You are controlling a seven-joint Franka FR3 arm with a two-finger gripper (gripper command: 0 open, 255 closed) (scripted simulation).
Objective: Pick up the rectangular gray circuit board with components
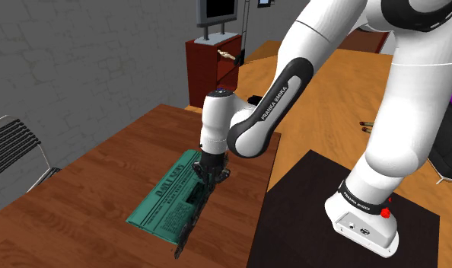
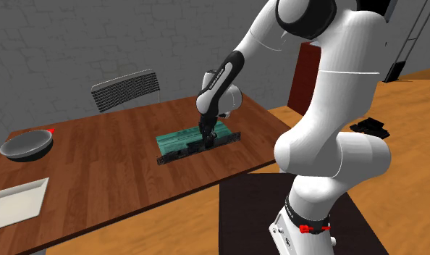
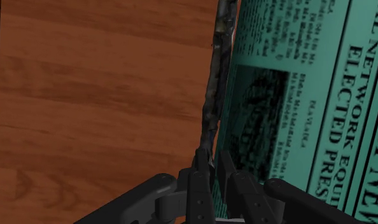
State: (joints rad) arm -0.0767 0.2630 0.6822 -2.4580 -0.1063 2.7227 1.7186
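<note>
On the wooden table (image 1: 95,190) in front of my rig's stand (image 1: 346,228), the black gripper (image 1: 206,178) reaches straight down at the near-side edge of a teal printed newspaper (image 1: 165,202). The circuit board (image 1: 188,228) shows as a thin, dark grey strip running along that edge of the paper (I see it almost edge-on, so its components are hard to make out). From the wrist camera, the fingers (image 3: 200,184) are drawn close together with the middle of the board (image 3: 213,95) pinched between them, wood grain on one side and the newspaper (image 3: 296,95) with its headlines on the other. I cannot tell whether the board is clear of the table. In the second exterior view the gripper (image 2: 205,138) meets the board (image 2: 183,153) near the middle of its length, and a grey bowl (image 2: 25,145) and a white square plate (image 2: 17,201) sit well apart at the table's far end, with a wire-backed chair (image 2: 125,88) behind.
</note>
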